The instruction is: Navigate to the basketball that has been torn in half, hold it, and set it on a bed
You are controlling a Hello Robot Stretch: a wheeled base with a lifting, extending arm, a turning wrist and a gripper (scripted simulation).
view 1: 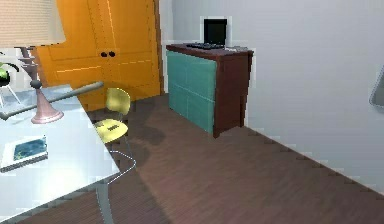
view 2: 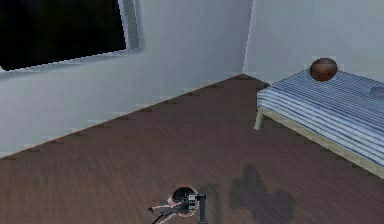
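At the bottom of the arm side view, just left of the dark arm (view 2: 201,211), the gripper (view 2: 163,208) hangs low over the dark wooden floor (view 2: 150,150). Only bare boards lie behind its far end, so it holds nothing. How its fingers are set I cannot tell.

At the right of that view stands a bed (view 2: 330,108) with a striped blue cover. A brown ball (view 2: 322,69) rests on the cover at the upper right, close to the pale wall and well apart from the gripper. It looks rounded from here, and I cannot tell whether it is torn. A large dark window (view 2: 60,30) takes up the upper left of the same view.

In the forward view, a pale table (view 1: 70,165) fills the lower left. On it stands a lamp (view 1: 42,100) with a pinkish base and a light shade, and nearer the bottom edge lies a small flat book (view 1: 28,152). Just beyond the table is a yellow chair (view 1: 115,115). An orange double door is in the wall behind the chair in the upper left. To its right, a teal dresser (view 1: 195,90) with a dark brown frame stands against the white wall. A laptop (view 1: 213,33) sits on top of it with its screen up.
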